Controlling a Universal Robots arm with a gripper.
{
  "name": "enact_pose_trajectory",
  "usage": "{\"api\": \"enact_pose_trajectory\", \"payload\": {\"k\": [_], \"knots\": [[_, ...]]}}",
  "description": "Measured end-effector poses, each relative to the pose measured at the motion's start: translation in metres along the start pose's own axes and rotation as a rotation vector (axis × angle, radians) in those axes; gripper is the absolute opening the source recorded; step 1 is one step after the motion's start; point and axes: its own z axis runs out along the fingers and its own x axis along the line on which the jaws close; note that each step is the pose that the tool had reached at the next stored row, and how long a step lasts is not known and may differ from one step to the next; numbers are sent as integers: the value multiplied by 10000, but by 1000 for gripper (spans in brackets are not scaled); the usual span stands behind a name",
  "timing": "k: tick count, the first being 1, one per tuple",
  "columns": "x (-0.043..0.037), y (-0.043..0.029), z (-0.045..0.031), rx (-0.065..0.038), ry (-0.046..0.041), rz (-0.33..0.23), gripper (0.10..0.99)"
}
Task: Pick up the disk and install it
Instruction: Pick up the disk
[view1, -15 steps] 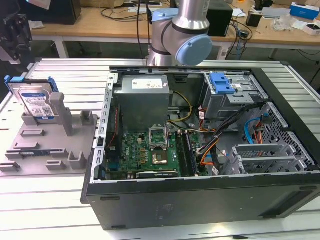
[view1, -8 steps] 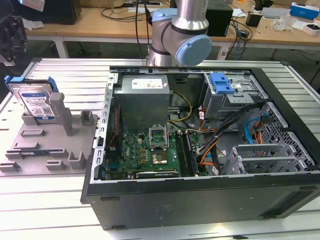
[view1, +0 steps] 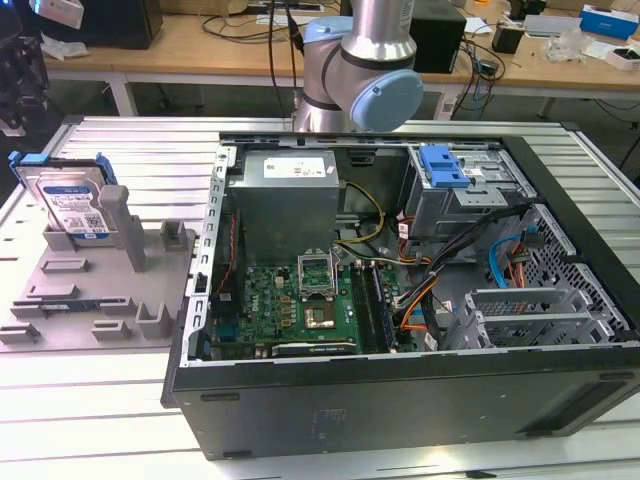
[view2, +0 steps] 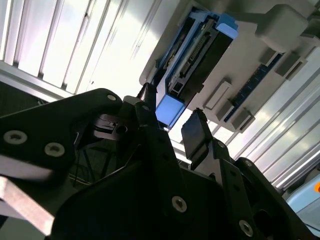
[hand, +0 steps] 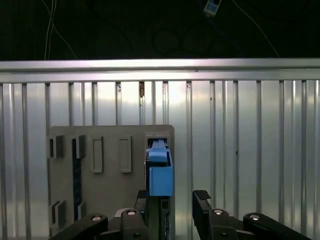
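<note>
The disk (view1: 72, 205) stands upright on its edge in the grey fixture plate (view1: 100, 290) at the exterior view's left, its white-and-blue label facing out and its blue frame around it. In the first wrist view I look down on the disk (hand: 160, 172) edge-on, its blue frame end showing just beyond my gripper (hand: 172, 202). The gripper is open and holds nothing. In the second wrist view the disk (view2: 200, 50) sits past the gripper (view2: 170, 120), with its blue corner between the fingertips' lines. The gripper is apart from the disk.
An open computer case (view1: 590, 400) lies at the centre and right of the ribbed metal table (view1: 100, 400), with a drive bay topped by a blue latch (view1: 445, 165) at its far right. The arm's joint (view1: 365, 70) hangs over the case's far edge.
</note>
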Motion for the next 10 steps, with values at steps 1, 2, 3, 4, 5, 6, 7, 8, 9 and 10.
{"api": "enact_pose_trajectory", "payload": {"k": [1, 2, 3, 4, 5, 6, 7, 8, 9, 10], "knots": [[2, 1, 7, -1, 0, 1, 482], [7, 1, 16, -3, 1, 0, 482], [9, 1, 23, -4, 0, -1, 482], [11, 2, 30, -6, 0, 0, 482], [14, 4, 39, -10, 0, 0, 482], [16, 6, 45, -11, 0, -1, 482], [18, 8, 57, -12, 0, 0, 482], [20, 12, 74, -15, 0, -1, 482], [21, 14, 84, -17, 0, -1, 482], [23, 17, 89, -20, 1, -1, 482]]}}
